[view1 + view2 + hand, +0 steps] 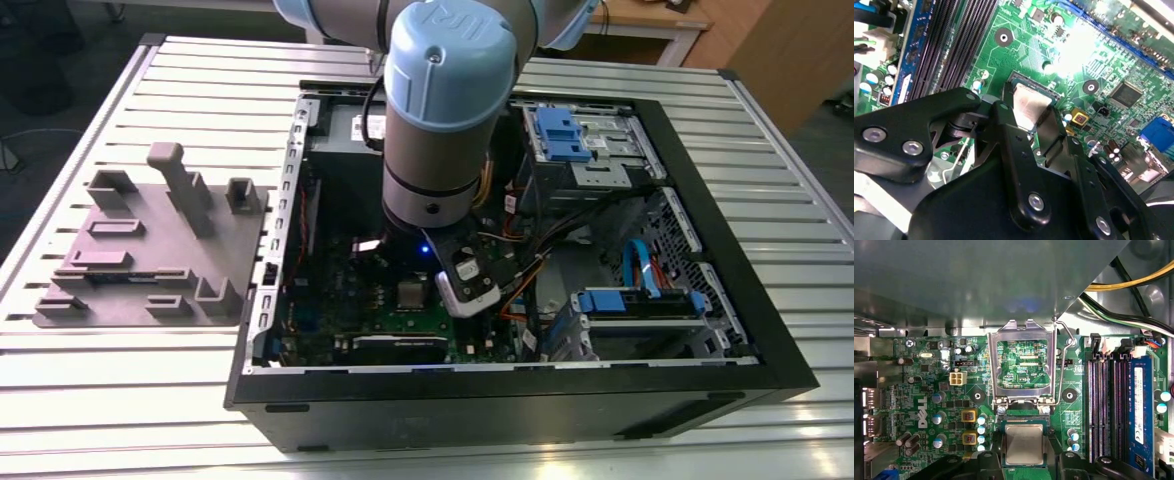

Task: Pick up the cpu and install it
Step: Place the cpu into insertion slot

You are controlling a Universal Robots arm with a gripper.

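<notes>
- The end effector [1029, 112] is part open around the cpu [1024, 444]. Its two black fingers [1013, 135] stand open on two sides of the chip.
- The cpu lies flat, silver side up, low over the green board [929, 390]. It is just beside the hinge of the open metal frame [1021, 367]. I cannot tell if it sits in its seat.
- Long black slots [1104, 405] run beside the frame.
- In the exterior view the arm [434, 120] reaches down from 12 o'clock into the open computer case [534, 410].
- A grey tray of shapes [147, 250] rests on the tabletop [134, 400], at 9 o'clock from the case.
</notes>
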